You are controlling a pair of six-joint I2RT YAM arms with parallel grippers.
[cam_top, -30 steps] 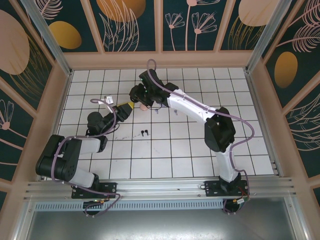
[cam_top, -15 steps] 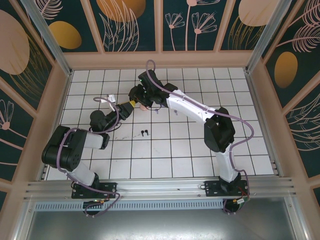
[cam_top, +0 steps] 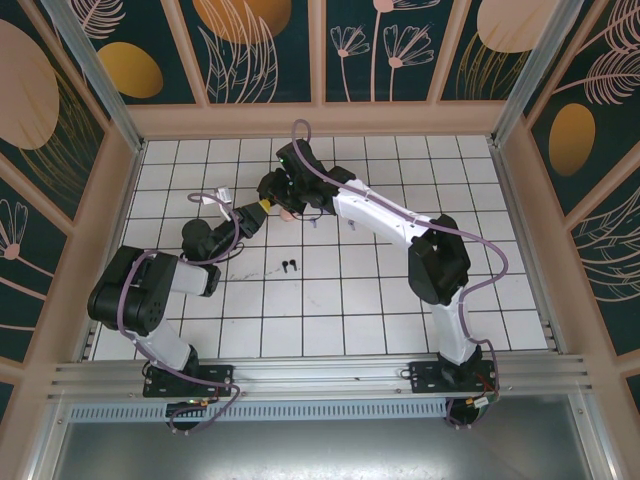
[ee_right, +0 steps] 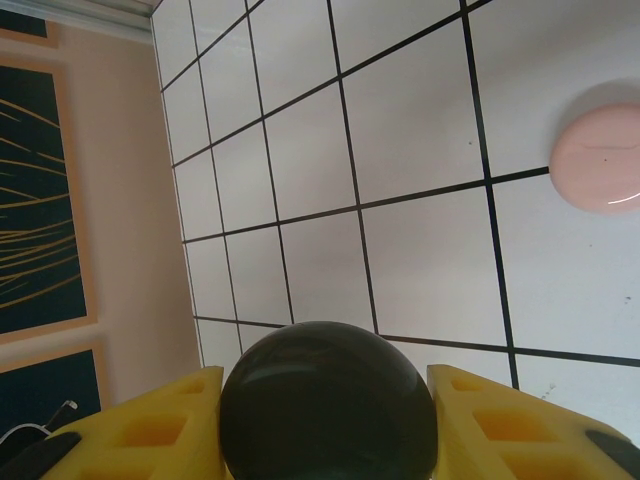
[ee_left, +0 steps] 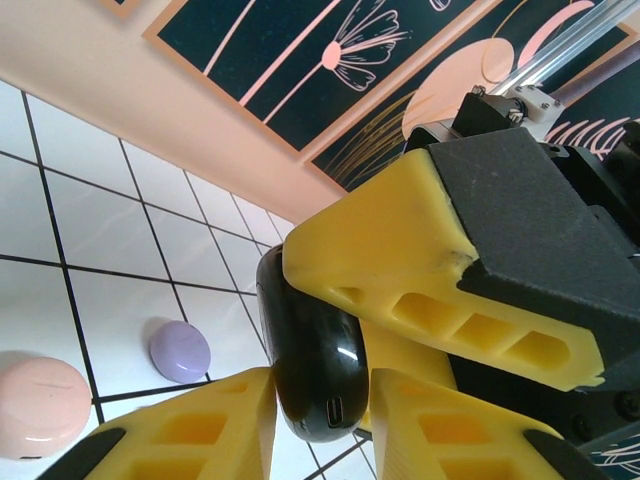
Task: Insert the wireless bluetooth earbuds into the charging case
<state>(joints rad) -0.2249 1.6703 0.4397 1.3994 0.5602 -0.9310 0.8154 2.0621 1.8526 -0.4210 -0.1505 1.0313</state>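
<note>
The black charging case [ee_left: 315, 360] hangs above the tiles, its charging port facing the left wrist camera. My right gripper [ee_right: 325, 378] is shut on its edges, and one of its yellow fingers [ee_left: 440, 290] shows over the case. My left gripper [ee_left: 320, 392] is closing on the case's broad faces from both sides. In the top view the two grippers meet at the back left of the table, left gripper [cam_top: 255, 213] and right gripper [cam_top: 272, 190]. Two black earbuds [cam_top: 288, 266] lie on a tile nearer the arms.
A closed pale pink case [ee_right: 597, 170] lies on the tiles just beyond the grippers, pink case [ee_left: 40, 405], with a closed lilac case [ee_left: 180, 350] beside it. The back wall and the left wall stand a few tiles away.
My left jaws have narrowed onto the black case, and the left arm has shifted slightly towards it. The right arm and the case have stayed put.
</note>
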